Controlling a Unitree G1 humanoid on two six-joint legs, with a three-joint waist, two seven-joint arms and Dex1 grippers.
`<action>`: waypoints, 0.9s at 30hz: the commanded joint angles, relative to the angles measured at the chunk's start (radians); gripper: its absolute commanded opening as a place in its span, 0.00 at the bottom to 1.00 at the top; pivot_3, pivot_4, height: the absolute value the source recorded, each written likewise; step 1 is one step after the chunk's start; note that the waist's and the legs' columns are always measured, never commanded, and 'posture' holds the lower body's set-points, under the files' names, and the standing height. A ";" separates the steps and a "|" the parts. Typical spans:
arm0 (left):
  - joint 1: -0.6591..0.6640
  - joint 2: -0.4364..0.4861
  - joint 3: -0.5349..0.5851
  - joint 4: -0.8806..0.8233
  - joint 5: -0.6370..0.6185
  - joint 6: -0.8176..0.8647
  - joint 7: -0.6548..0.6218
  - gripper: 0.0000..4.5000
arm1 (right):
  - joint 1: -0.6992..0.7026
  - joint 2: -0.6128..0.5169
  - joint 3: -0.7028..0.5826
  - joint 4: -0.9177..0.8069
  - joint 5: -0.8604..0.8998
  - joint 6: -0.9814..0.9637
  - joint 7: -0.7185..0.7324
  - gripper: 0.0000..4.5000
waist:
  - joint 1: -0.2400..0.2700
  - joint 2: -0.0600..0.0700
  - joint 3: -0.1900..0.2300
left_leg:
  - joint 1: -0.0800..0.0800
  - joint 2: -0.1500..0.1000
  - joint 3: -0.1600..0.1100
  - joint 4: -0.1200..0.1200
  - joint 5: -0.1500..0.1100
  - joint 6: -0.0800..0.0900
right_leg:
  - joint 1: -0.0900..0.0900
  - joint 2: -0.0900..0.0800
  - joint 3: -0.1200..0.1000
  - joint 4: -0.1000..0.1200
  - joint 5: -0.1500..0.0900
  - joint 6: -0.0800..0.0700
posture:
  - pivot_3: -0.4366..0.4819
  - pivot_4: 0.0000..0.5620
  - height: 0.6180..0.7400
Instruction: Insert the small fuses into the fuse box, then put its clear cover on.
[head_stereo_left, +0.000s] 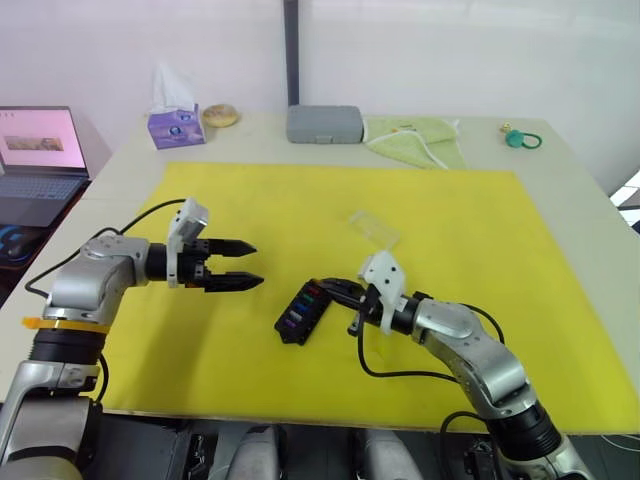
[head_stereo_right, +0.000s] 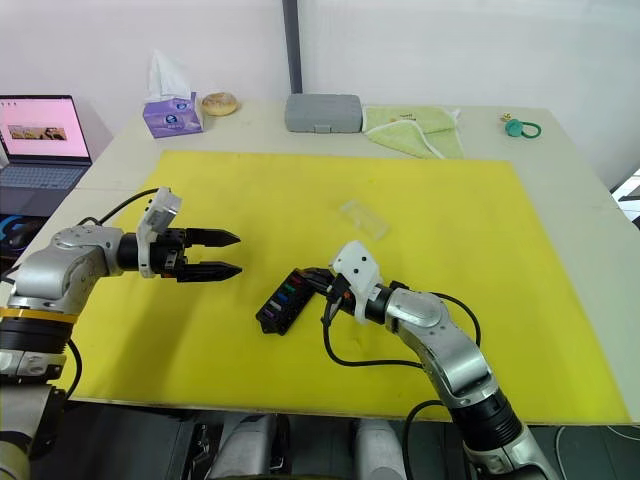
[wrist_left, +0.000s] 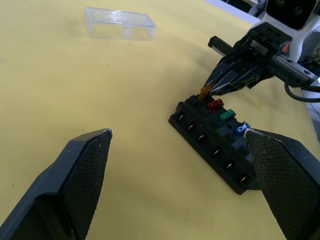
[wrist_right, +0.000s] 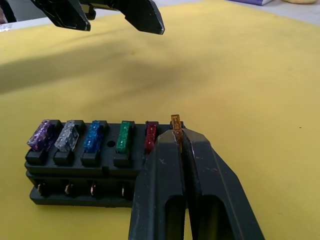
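Observation:
The black fuse box lies on the yellow mat, near its front middle. Purple, grey, blue, green and red fuses stand in a row in its slots. My right gripper is shut on the orange fuse, holding it at the end slot beside the red one; how deep it sits I cannot tell. The clear cover lies on the mat behind the box. My left gripper hovers open and empty to the left of the box.
Along the table's back edge are a tissue box, a round bun-like object, a grey case, a green cloth and a small teal item. A laptop stands off the table's left side.

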 joint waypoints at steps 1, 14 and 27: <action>0.006 0.003 0.019 -0.018 -0.005 0.000 0.003 0.99 | 0.018 0.010 0.006 0.004 -0.015 -0.008 0.002 0.00 | 0.000 0.000 0.000 | 0.000 0.000 0.000 0.000 0.000 0.000 | 0.000 0.000 0.000 0.000 0.000 0.000 | 0.48 0.27 0.97; 0.009 -0.019 0.022 -0.008 0.006 -0.010 0.029 0.99 | 0.020 0.026 0.028 0.004 -0.030 0.031 -0.001 0.00 | -0.002 0.000 0.000 | 0.002 0.000 0.000 0.000 0.000 0.000 | 0.002 0.001 0.000 0.001 0.000 0.000 | 0.48 0.27 0.97; 0.023 -0.035 0.029 0.010 0.017 -0.027 0.062 0.99 | -0.015 0.026 0.033 0.013 -0.053 0.027 0.027 0.00 | -0.002 0.000 -0.001 | 0.007 0.000 0.000 0.000 0.000 0.000 | 0.006 0.001 0.000 0.000 0.000 0.000 | 0.48 0.27 0.97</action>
